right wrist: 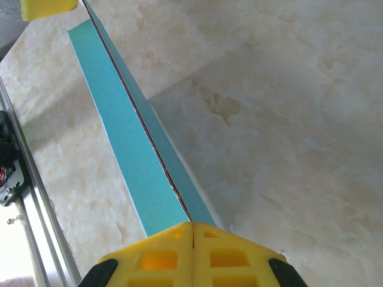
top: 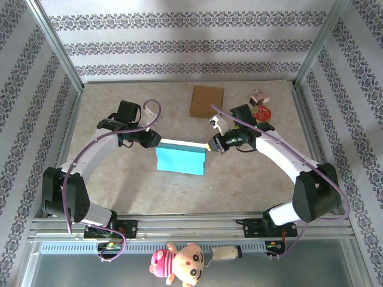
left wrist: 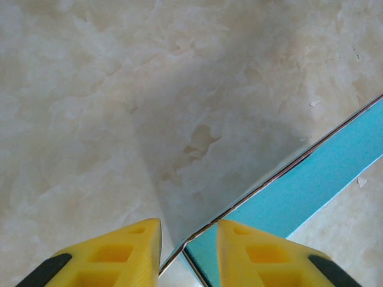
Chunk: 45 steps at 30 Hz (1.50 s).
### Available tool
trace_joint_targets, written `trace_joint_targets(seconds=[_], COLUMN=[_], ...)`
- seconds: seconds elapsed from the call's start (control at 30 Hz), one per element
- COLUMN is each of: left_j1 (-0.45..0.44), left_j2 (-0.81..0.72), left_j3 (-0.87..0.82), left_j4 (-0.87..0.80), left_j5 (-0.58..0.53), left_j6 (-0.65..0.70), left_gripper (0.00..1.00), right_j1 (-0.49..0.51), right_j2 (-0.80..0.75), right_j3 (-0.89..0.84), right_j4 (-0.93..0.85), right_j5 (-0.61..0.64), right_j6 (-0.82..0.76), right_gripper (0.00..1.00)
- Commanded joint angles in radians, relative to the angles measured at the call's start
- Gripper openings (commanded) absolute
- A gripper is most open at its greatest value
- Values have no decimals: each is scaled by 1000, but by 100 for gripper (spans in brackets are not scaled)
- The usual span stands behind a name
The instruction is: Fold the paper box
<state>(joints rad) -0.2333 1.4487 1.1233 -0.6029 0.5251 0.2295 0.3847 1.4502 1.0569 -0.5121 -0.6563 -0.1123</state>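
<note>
The turquoise paper box (top: 181, 158) (flattened) is upright, 2 panels meeting along its top edge.

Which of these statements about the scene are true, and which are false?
1. The right claw is shut on an edge of the blue paper box. True.
2. The fingers of the left claw are pressed together. False: the left claw shows a gap between its fingers, with the box's edge in it.
3. A brown cardboard sheet lies on the table beyond the box. True.
4. The box rests on the cardboard sheet. False: the two are apart.
5. The plush doll sits on the box. False: the plush doll lies in front of the arm bases.
</note>
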Motion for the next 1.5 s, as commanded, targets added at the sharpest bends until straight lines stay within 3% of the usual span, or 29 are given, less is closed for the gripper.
trace_joint_targets(seconds=[0.0,0.3,0.43,0.97,1.2,1.37,1.47], left_j1=[17,19,19,28,27,23,12], left_j2=[6,4,0,10,5,-50,-113], left_j3=[-2,-6,-7,-8,-16,-58,-104], left_j4=[-22,-38,-48,-80,-49,81,164], left_j5=[24,19,3,-1,1,-12,-75], left_j6=[-16,-44,-54,-38,-91,-254,-357], left_gripper=[28,26,34,29,22,10,4], right_j1=[19,24,26,25,52,94,126], right_j2=[-10,-12,-19,-16,-20,-24,-50], right_j3=[-12,-16,-20,-20,-21,-26,-39], right_j4=[-8,-8,-7,-6,36,126,185], right_j5=[-17,4,6,11,79,173,259], right_j6=[-22,-24,-21,-21,51,223,299], right_gripper=[6,5,5,4,1,0,0])
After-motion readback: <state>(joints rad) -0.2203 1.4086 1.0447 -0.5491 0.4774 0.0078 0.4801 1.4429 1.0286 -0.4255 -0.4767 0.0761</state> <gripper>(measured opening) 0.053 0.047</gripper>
